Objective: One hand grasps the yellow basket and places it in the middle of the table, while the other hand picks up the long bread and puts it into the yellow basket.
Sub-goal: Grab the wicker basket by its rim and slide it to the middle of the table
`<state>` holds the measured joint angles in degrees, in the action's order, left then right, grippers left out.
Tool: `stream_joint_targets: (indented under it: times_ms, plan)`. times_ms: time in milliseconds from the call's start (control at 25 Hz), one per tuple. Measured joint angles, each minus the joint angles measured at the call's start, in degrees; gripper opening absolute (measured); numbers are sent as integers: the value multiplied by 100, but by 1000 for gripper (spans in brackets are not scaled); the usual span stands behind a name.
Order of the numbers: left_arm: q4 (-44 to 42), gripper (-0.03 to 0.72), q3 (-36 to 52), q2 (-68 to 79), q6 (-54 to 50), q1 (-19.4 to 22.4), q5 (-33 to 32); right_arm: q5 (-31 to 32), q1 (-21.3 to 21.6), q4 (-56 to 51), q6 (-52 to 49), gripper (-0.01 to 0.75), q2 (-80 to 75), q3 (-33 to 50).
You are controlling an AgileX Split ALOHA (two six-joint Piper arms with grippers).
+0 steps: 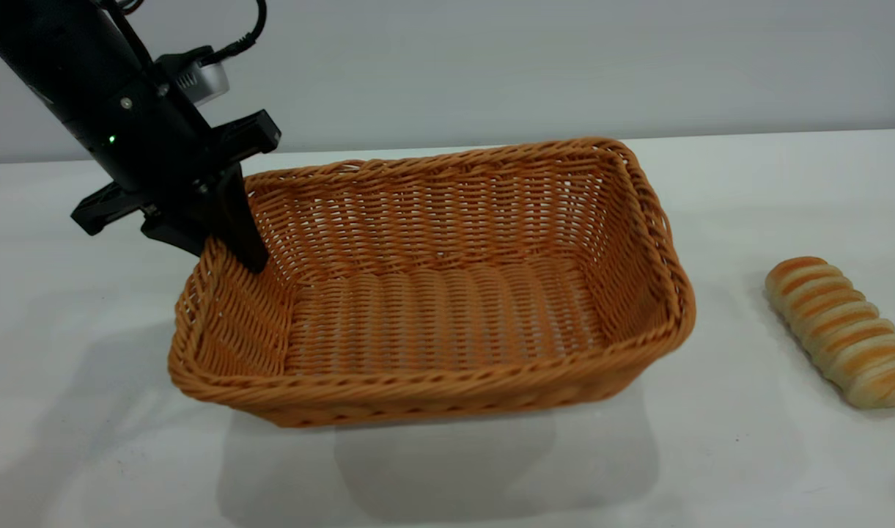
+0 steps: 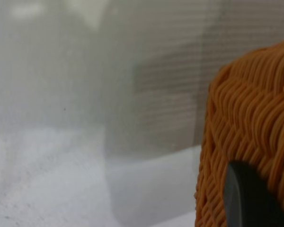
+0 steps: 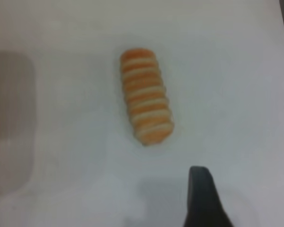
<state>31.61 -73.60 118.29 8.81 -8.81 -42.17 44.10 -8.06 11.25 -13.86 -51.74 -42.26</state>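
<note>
The setting is a robot test bench in a lab-type room, not a home or kitchen. A plain white table point(image 1: 784, 183) fills the workspace, backed by a bare pale grey wall point(image 1: 564, 66) behind the arm. The black left arm point(image 1: 117, 117) carries a wrist-mounted camera module point(image 1: 198, 77) with an exposed cable point(image 1: 249, 33) just above its gripper. Only staged props are present: a wicker yellow basket point(image 1: 432, 293) and the long bread point(image 1: 843, 330).

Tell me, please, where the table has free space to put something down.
The white table is bare in front of the large orange-tan woven wicker basket, and in the strip between that basket and the striped golden-brown long bread. It is crowded at the basket's left rim, where the left gripper has its jaws clamped on the wall.
</note>
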Motion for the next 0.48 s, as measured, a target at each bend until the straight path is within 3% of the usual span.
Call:
stream_joint_targets:
  times_ms: [480]
  plan:
    - [-158,109,0,505,348,-343,369,-686,0,-155,0,490,-852,0]
